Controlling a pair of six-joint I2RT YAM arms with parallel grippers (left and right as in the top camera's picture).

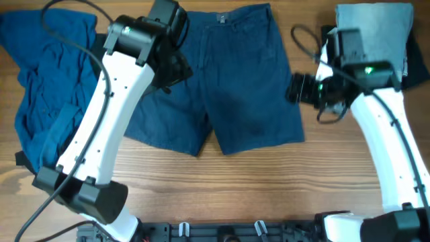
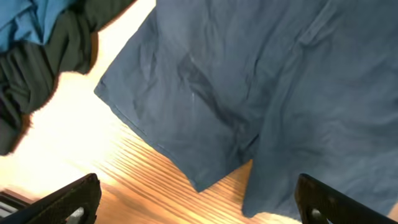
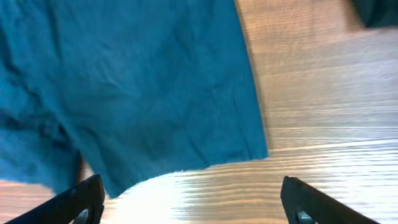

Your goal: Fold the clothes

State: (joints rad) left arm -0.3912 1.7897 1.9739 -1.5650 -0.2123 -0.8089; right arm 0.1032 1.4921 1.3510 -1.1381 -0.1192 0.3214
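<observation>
Two grippers hang over a wooden table [image 1: 269,188], both spread wide and gripping nothing. The left gripper [image 2: 199,208] hovers above one leg of the dark navy shorts [image 1: 235,87], with the hem and a strip of wood showing between its fingers [image 2: 68,202]. The right gripper [image 3: 196,202] hovers just off the outer edge of the other leg, mostly over bare wood.

The shorts lie flat and unfolded mid-table, waistband at the far edge, legs pointing toward the robot. From overhead, the left arm hides part of the shorts' left side.

On the left lies a crumpled brighter blue garment [image 1: 47,81] with a black piece [image 2: 37,68] beside it. At the far right corner, a pale denim piece [image 1: 373,23] rests on another dark garment [image 1: 415,64].
</observation>
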